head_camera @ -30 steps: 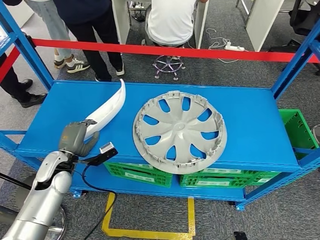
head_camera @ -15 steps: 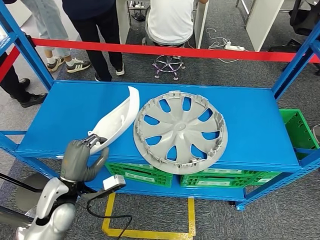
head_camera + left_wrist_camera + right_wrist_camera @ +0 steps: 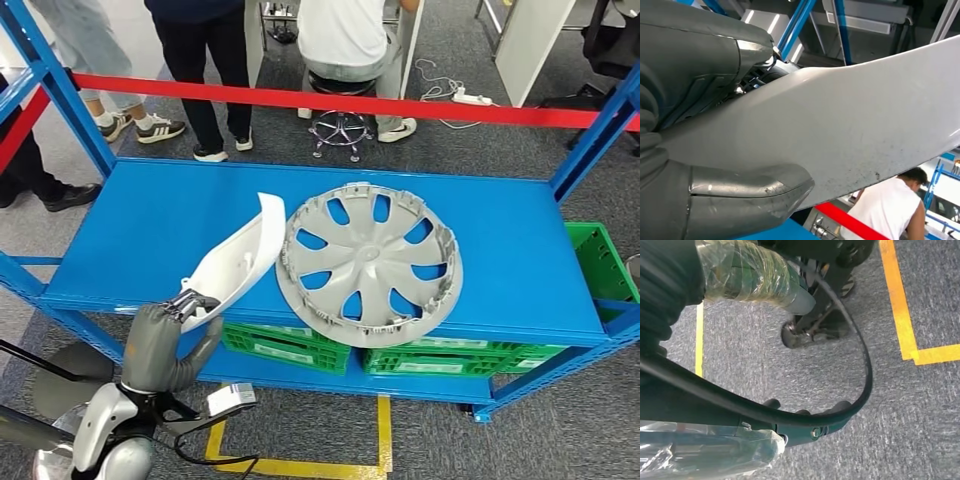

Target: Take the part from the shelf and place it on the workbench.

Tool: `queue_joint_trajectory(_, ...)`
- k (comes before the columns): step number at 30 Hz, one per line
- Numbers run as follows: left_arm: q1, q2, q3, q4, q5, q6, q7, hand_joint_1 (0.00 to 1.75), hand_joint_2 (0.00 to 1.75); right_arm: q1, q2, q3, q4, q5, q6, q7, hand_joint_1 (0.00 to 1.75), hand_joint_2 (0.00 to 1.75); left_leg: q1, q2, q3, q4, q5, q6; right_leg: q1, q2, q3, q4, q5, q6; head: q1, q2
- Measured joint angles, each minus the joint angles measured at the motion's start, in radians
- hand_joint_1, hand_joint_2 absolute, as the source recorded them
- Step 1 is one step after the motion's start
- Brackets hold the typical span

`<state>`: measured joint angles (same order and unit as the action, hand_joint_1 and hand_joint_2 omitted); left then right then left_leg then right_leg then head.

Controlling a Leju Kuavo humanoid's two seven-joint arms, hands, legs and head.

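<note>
The left hand [image 3: 162,345] held the white part [image 3: 238,258] by its near end, thumb and fingers closed around it, the far end raised over the blue shelf [image 3: 136,225] beside the hubcap [image 3: 370,262]. The part looked light, stiff, smooth and likely slippery; a firmer hold nearer its middle seemed wiser. No writing was readable. The right hand was empty.
</note>
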<state>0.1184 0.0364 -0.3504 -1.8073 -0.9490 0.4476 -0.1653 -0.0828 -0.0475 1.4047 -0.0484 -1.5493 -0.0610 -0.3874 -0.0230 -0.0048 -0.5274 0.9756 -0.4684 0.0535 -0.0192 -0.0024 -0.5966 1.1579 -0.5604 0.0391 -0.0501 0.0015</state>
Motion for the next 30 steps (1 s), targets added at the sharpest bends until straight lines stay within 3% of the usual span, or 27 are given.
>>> queue_joint_trajectory(2, 0.007, -0.001, -0.003, -0.004, 0.008, 0.005, -0.006, 1.75, 1.75, -0.001, -0.003, -0.003, 0.0, 0.0, 0.012, -0.002, 0.0, 1.75, -0.002, -0.001, -0.005, 0.008, -0.003, -0.008, 0.001, 0.002, 0.062, -0.118, 0.047, -0.006, 0.0, 0.0)
queue_joint_trajectory(3, 0.011, -0.002, -0.005, -0.007, 0.012, 0.008, -0.009, 1.75, 1.75, -0.001, -0.003, -0.006, 0.0, 0.0, 0.018, -0.003, 0.0, 1.75, -0.003, -0.002, -0.008, 0.012, -0.002, -0.013, 0.003, 0.003, 0.076, -0.146, 0.052, -0.008, -0.001, 0.0)
queue_joint_trajectory(6, 0.027, -0.005, -0.011, -0.013, 0.018, 0.017, -0.016, 1.75, 1.75, 0.0, -0.003, -0.014, 0.0, 0.0, 0.027, -0.007, 0.0, 1.75, -0.005, -0.003, -0.018, 0.02, 0.001, -0.03, 0.001, 0.003, 0.071, -0.159, 0.054, -0.018, -0.001, 0.0)
queue_joint_trajectory(7, 0.031, -0.006, -0.012, -0.016, 0.018, 0.019, -0.018, 1.75, 1.75, 0.0, -0.002, -0.016, 0.0, 0.0, 0.028, -0.008, 0.0, 1.75, -0.005, -0.003, -0.023, 0.03, -0.012, -0.037, -0.002, 0.002, 0.067, -0.161, 0.058, -0.025, -0.003, 0.0)
queue_joint_trajectory(9, 0.037, -0.006, -0.016, -0.02, 0.019, 0.023, -0.021, 1.75, 1.75, -0.001, -0.002, -0.021, 0.0, 0.0, 0.028, -0.009, 0.0, 1.75, 0.002, -0.002, -0.052, 0.103, -0.077, -0.053, -0.006, -0.002, 0.055, -0.165, 0.069, -0.039, -0.008, 0.0)
queue_joint_trajectory(11, 0.042, -0.006, -0.017, -0.021, 0.02, 0.029, -0.025, 1.75, 1.75, -0.001, -0.002, -0.025, 0.0, 0.0, 0.027, -0.01, 0.0, 1.75, 0.015, -0.001, -0.095, 0.232, -0.155, -0.068, -0.006, -0.007, 0.039, -0.163, 0.081, -0.044, -0.012, 0.0)
queue_joint_trajectory(12, 0.045, -0.006, -0.018, -0.021, 0.021, 0.031, -0.025, 1.75, 1.75, -0.001, -0.002, -0.026, 0.0, 0.0, 0.027, -0.012, 0.0, 1.75, 0.02, -0.001, -0.106, 0.277, -0.173, -0.073, -0.005, -0.008, 0.03, -0.162, 0.087, -0.043, -0.012, 0.0)
queue_joint_trajectory(13, 0.049, -0.006, -0.018, -0.021, 0.021, 0.034, -0.026, 1.75, 1.75, 0.0, -0.002, -0.029, 0.001, 0.0, 0.027, -0.013, 0.0, 1.75, 0.024, -0.001, -0.101, 0.29, -0.171, -0.077, -0.005, -0.01, 0.021, -0.159, 0.092, -0.042, -0.012, 0.0)
queue_joint_trajectory(14, 0.052, -0.006, -0.018, -0.022, 0.021, 0.035, -0.027, 1.75, 1.75, 0.0, -0.002, -0.032, 0.001, 0.0, 0.028, -0.014, 0.0, 1.75, 0.027, -0.001, -0.077, 0.261, -0.15, -0.079, -0.006, -0.01, 0.012, -0.157, 0.097, -0.041, -0.012, 0.0)
queue_joint_trajectory(17, 0.056, -0.006, -0.018, -0.029, 0.021, 0.038, -0.027, 1.75, 1.75, 0.0, -0.002, -0.044, 0.001, 0.0, 0.032, -0.019, 0.0, 1.75, 0.03, 0.0, 0.049, 0.057, -0.077, -0.073, -0.006, -0.01, -0.006, -0.151, 0.113, -0.03, -0.012, 0.0)
queue_joint_trajectory(19, 0.058, -0.006, -0.019, -0.035, 0.022, 0.04, -0.028, 1.75, 1.75, -0.001, -0.002, -0.049, 0.001, 0.0, 0.034, -0.022, 0.0, 1.75, 0.025, -0.001, 0.08, -0.006, -0.07, -0.063, -0.005, -0.01, -0.011, -0.153, 0.127, -0.016, -0.012, 0.0)
queue_joint_trajectory(21, 0.06, -0.006, -0.019, -0.038, 0.024, 0.042, -0.028, 1.75, 1.75, -0.001, -0.002, -0.053, 0.001, 0.0, 0.035, -0.023, 0.0, 1.75, 0.022, -0.001, 0.071, -0.011, -0.058, -0.048, -0.007, -0.01, -0.013, -0.158, 0.139, 0.0, -0.013, 0.0)
queue_joint_trajectory(22, 0.061, -0.006, -0.019, -0.038, 0.025, 0.043, -0.028, 1.75, 1.75, 0.0, -0.002, -0.055, 0.001, 0.0, 0.035, -0.023, 0.0, 1.75, 0.022, 0.0, 0.065, -0.014, -0.049, -0.04, -0.009, -0.009, -0.018, -0.154, 0.131, 0.005, -0.013, 0.0)
queue_joint_trajectory(24, 0.062, -0.007, -0.019, -0.039, 0.027, 0.044, -0.028, 1.75, 1.75, 0.002, -0.002, -0.059, 0.001, 0.0, 0.037, -0.024, 0.0, 1.75, 0.024, 0.004, 0.045, -0.019, -0.027, -0.023, -0.009, -0.005, -0.044, -0.094, 0.061, 0.01, -0.009, 0.0)
queue_joint_trajectory(26, 0.063, -0.007, -0.019, -0.039, 0.029, 0.045, -0.028, 1.75, 1.75, 0.002, -0.001, -0.064, 0.001, 0.0, 0.038, -0.023, 0.0, 1.75, 0.018, 0.005, 0.017, -0.016, -0.006, -0.014, -0.008, -0.002, -0.083, 0.034, -0.036, 0.013, -0.004, 0.0)
queue_joint_trajectory(27, 0.063, -0.007, -0.019, -0.039, 0.03, 0.044, -0.028, 1.75, 1.75, 0.001, -0.001, -0.065, 0.001, 0.0, 0.038, -0.023, 0.0, 1.75, 0.015, 0.005, 0.003, -0.015, 0.004, -0.013, -0.008, -0.002, -0.093, 0.093, -0.061, 0.013, -0.003, 0.0)
queue_joint_trajectory(28, 0.063, -0.007, -0.019, -0.039, 0.031, 0.044, -0.028, 1.75, 1.75, 0.001, -0.001, -0.066, 0.001, 0.0, 0.038, -0.023, 0.0, 1.75, 0.012, 0.005, -0.012, -0.013, 0.014, -0.012, -0.007, -0.001, -0.093, 0.128, -0.064, 0.013, -0.003, 0.0)
queue_joint_trajectory(29, 0.063, -0.007, -0.019, -0.039, 0.031, 0.044, -0.028, 1.75, 1.75, 0.001, -0.001, -0.067, 0.001, 0.0, 0.037, -0.023, 0.0, 1.75, 0.01, 0.004, -0.027, -0.01, 0.022, -0.013, -0.005, -0.001, -0.075, 0.129, -0.048, 0.011, -0.003, 0.0)
queue_joint_trajectory(30, 0.063, -0.007, -0.019, -0.039, 0.031, 0.044, -0.028, 1.75, 1.75, 0.001, -0.001, -0.067, 0.001, 0.0, 0.037, -0.023, 0.0, 1.75, 0.009, 0.004, -0.04, -0.006, 0.029, -0.015, -0.003, -0.001, -0.039, 0.093, -0.021, 0.007, -0.003, 0.0)
